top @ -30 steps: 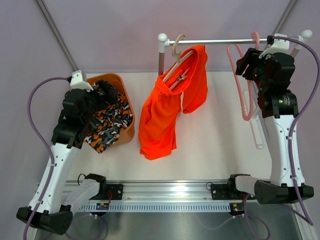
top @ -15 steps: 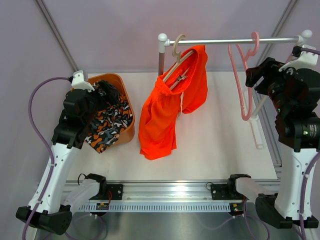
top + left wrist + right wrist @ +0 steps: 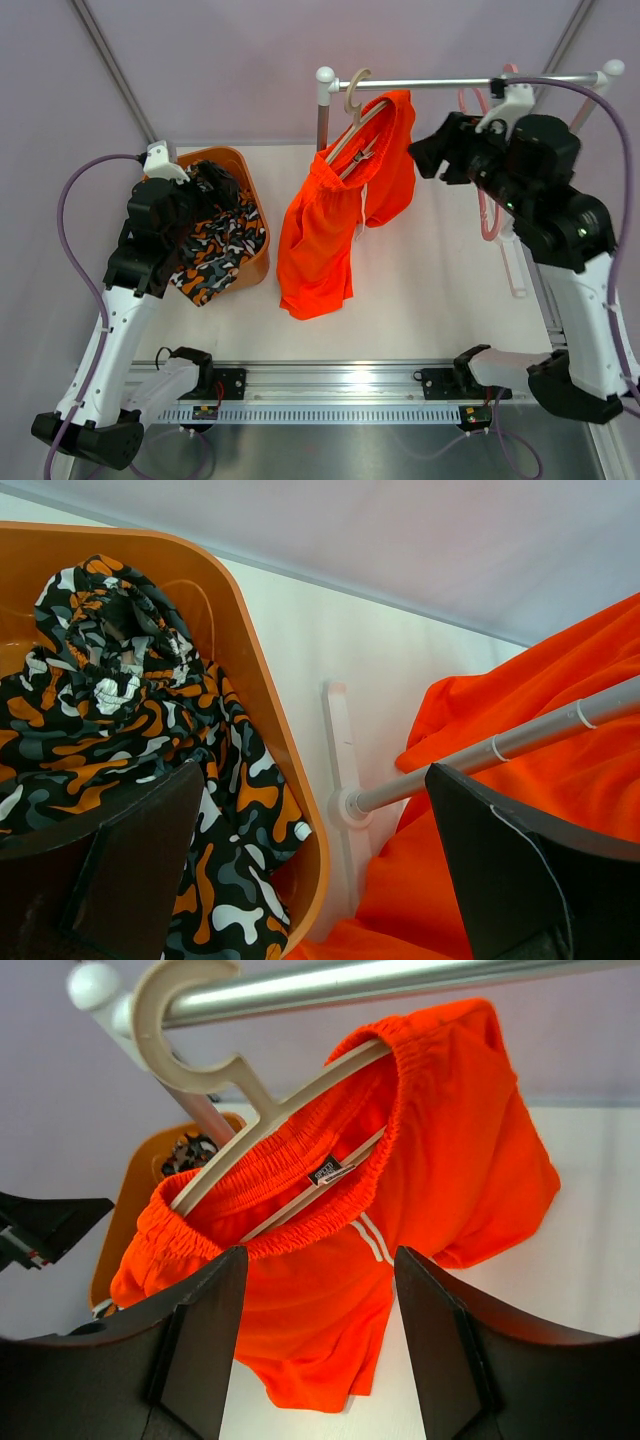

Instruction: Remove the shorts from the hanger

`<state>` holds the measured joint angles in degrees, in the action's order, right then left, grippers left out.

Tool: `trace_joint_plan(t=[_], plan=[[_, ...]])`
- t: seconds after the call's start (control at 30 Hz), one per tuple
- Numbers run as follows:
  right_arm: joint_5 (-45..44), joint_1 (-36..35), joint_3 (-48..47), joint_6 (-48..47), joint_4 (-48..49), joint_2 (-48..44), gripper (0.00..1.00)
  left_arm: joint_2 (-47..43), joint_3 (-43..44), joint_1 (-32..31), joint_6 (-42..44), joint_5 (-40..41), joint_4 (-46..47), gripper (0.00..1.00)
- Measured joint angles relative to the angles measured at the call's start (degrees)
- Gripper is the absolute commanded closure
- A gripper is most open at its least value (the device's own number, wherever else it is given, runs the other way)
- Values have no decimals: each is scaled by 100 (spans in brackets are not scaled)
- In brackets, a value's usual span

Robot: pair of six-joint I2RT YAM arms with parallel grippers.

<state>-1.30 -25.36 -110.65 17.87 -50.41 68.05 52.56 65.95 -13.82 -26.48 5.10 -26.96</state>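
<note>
The plain orange shorts (image 3: 325, 230) hang by their waistband on a cream hanger (image 3: 355, 110) hooked over the metal rail (image 3: 440, 83). My right gripper (image 3: 425, 155) is open and empty, just right of the shorts and apart from them. In the right wrist view the waistband and shorts (image 3: 470, 1160) sit on the hanger (image 3: 250, 1100) beyond my open gripper (image 3: 320, 1260). The camouflage shorts (image 3: 215, 250) lie in the orange bin (image 3: 245, 165). My left gripper (image 3: 205, 185) is open and empty above them; the left wrist view shows the camouflage shorts (image 3: 110, 710) and the open gripper (image 3: 312, 810).
An empty pink hanger (image 3: 493, 225) hangs at the rail's right end, partly behind my right arm. The rack's white base bar (image 3: 515, 270) lies on the table at the right. The rack post (image 3: 500, 745) and orange fabric (image 3: 520, 690) show in the left wrist view.
My right arm has swung left from the right end of the rail, past the pink hanger, toward the orange shorts. The left arm has not moved.
</note>
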Motion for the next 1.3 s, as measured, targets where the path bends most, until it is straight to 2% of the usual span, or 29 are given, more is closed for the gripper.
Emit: trace_joint_plan(t=[0.27, 0.47, 0.77, 1.3], plan=[[-918, -1123, -354, 57, 214, 1486, 29, 0, 0, -11, 13, 2, -9, 1], [-1648, -1622, -466, 55, 684, 1843, 27, 0, 0, -11, 61, 7, -17, 1], [-2533, -1786, -81, 55, 1801, 1812, 26, -2, 0, -11, 103, 4, -17, 1], [-3010, -1858, -35, 57, 2356, 2315, 25, -7, -87, -11, 107, 4, -22, 1]])
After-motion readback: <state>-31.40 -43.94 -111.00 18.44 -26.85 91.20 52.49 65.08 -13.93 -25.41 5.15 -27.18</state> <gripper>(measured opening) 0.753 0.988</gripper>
